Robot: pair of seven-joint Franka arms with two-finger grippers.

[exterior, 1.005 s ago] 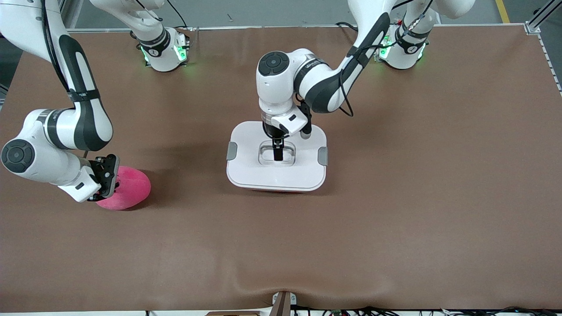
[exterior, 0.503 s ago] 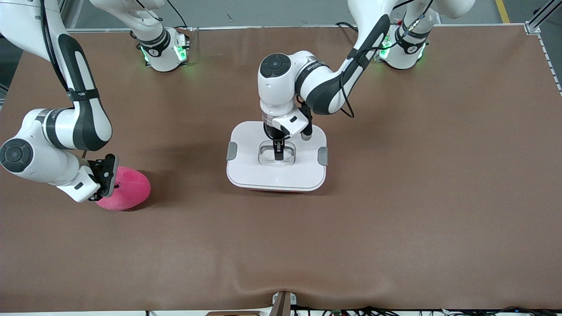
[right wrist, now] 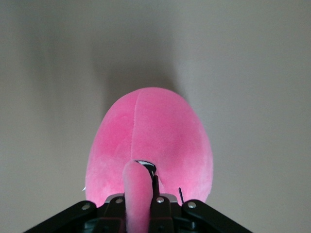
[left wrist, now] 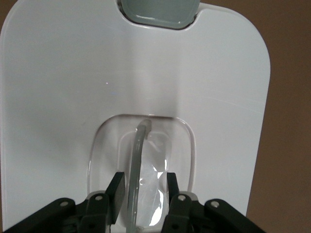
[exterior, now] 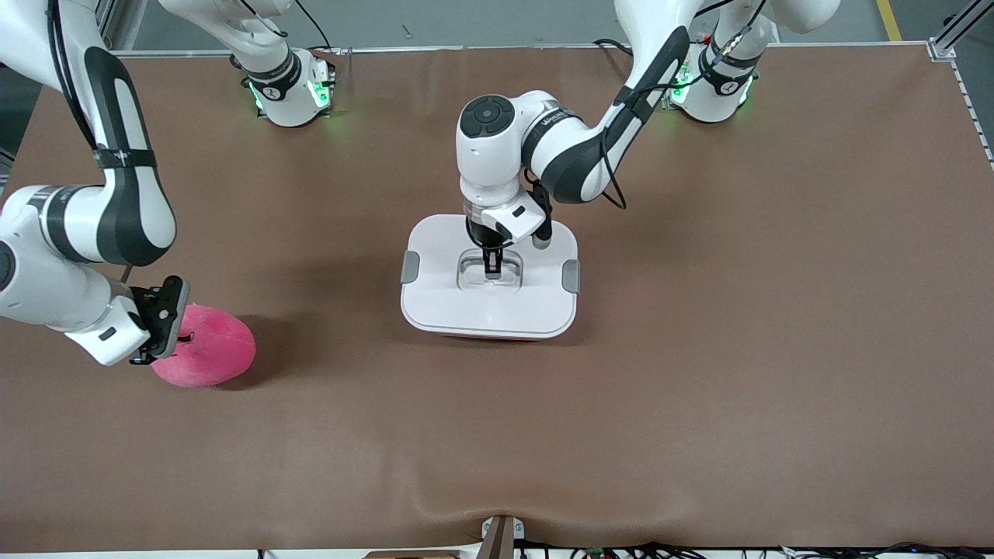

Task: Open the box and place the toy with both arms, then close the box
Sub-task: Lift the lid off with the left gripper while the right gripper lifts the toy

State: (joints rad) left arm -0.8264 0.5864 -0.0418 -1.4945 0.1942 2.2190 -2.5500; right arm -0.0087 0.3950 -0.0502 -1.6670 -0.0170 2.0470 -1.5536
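box (exterior: 489, 310): lid (exterior: 435, 264) on, contents hidden
left end effector (exterior: 491, 272): fingers astride lid handle (left wrist: 138, 160), apart
right end effector (exterior: 172, 332): clamped on toy (exterior: 210, 351)

The left arm reaches in from its base, wrist bent straight down, and the left gripper (exterior: 492, 268) points downward with its fingers (left wrist: 114, 195) standing slightly apart. The right arm folds at the elbow, its wrist slanted downward; the right gripper (exterior: 177, 335) is clamped tight, pink plush pinched between its jaws.
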